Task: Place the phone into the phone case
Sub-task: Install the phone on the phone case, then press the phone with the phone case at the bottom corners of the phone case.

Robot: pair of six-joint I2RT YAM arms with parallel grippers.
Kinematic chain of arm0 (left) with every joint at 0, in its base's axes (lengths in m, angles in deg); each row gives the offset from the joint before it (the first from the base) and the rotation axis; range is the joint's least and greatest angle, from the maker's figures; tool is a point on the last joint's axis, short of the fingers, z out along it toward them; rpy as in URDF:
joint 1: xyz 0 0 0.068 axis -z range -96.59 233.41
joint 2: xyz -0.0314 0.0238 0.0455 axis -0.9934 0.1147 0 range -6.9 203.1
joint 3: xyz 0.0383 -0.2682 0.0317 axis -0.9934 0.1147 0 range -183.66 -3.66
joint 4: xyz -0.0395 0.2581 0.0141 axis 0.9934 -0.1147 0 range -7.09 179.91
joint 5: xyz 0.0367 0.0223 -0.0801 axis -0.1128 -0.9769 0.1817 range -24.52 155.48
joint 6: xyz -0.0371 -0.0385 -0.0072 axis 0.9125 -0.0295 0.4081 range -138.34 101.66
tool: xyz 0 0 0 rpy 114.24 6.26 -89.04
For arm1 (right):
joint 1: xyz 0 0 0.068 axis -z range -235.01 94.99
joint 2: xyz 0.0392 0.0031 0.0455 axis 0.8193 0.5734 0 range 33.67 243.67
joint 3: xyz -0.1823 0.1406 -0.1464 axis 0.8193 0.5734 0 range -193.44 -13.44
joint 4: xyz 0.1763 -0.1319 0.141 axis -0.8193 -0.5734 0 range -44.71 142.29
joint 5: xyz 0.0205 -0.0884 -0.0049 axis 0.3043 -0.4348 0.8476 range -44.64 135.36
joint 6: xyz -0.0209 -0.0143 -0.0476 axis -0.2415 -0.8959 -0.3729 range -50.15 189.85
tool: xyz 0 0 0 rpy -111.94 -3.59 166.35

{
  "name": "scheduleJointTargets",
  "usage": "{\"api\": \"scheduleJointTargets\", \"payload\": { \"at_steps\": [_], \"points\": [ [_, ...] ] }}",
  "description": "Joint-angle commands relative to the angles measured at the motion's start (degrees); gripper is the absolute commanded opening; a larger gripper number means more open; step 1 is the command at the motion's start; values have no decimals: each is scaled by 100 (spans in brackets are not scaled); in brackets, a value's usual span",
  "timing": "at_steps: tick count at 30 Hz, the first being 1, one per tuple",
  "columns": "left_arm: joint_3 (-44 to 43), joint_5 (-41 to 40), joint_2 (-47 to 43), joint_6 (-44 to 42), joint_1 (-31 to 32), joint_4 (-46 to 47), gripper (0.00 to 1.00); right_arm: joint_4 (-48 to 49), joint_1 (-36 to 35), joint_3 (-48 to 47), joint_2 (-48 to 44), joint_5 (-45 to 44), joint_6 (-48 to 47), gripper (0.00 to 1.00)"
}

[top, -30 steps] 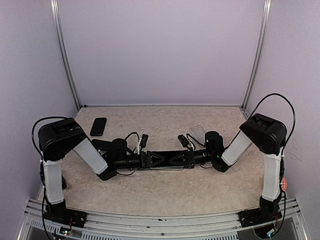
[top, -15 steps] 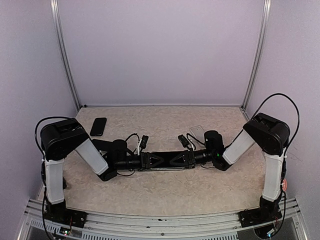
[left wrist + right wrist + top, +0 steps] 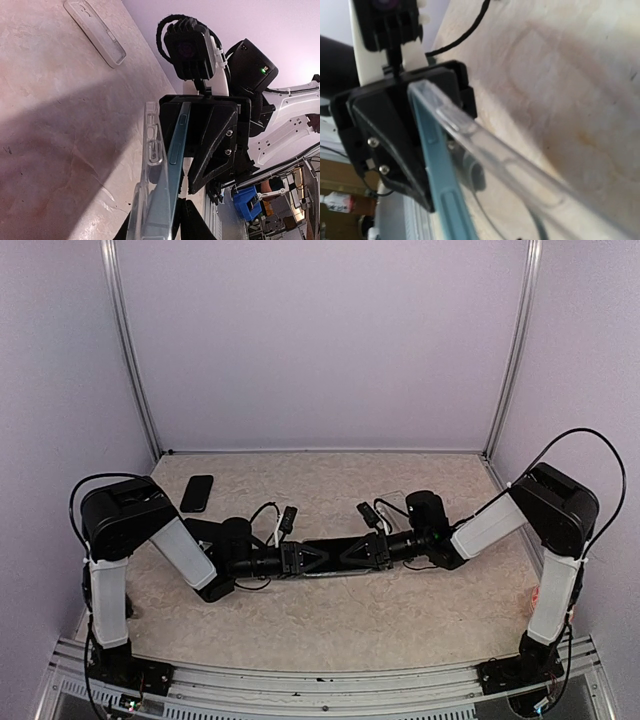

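Phone [image 3: 173, 160] and case [image 3: 151, 150], edge-on, sit between left gripper's still-closing fingers; far ends vanish into right gripper [image 3: 186, 114], grip impossible to tell.

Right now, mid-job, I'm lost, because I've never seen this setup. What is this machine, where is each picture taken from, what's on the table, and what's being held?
It is two robot arms bolted at the near edge of a table. The wide picture looks down from above and behind them. The other two come from a small camera on each wrist, each looking along its own fingers toward the other arm. The left gripper and right gripper meet in the middle, with a phone and a clear case between them, on edge and side by side. The left gripper is still closing on their end, but I cannot tell whether the right one grips. Lying loose on the table are a black phone at the back left and a spare case behind the right wrist.
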Motion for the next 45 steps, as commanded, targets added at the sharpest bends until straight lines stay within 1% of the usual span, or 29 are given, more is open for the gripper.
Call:
{"api": "scheduleJointTargets", "payload": {
  "at_steps": [1,5,12,16,23,30,35,40,45],
  "points": [
    [-51,143,-118,-94,20,199,20,-848,-4,-266,-468,-384,-420,33],
    [-9,136,-153,-88,-1,221,19,-1174,60,-262,-647,-513,-523,35],
    [77,105,-171,-74,-36,300,15,-1398,87,-156,-849,-543,-578,39],
    [110,107,-189,-59,-66,333,14,-1657,116,-137,-1039,-596,-724,41],
    [181,134,-255,-50,-132,390,14,-2146,207,-77,-1369,-673,-969,42],
    [248,183,-327,-40,-212,460,13,-2419,339,139,-1686,-754,-1174,43],
    [240,300,-351,-31,-243,548,10,-2611,465,207,-1952,-747,-1320,43],
    [240,595,-365,-17,-281,800,10,-2704,582,241,-2214,-477,-1520,45],
    [307,925,-420,-30,-343,1111,10,-2886,606,242,-2324,-75,-1936,46]
  ]
}}
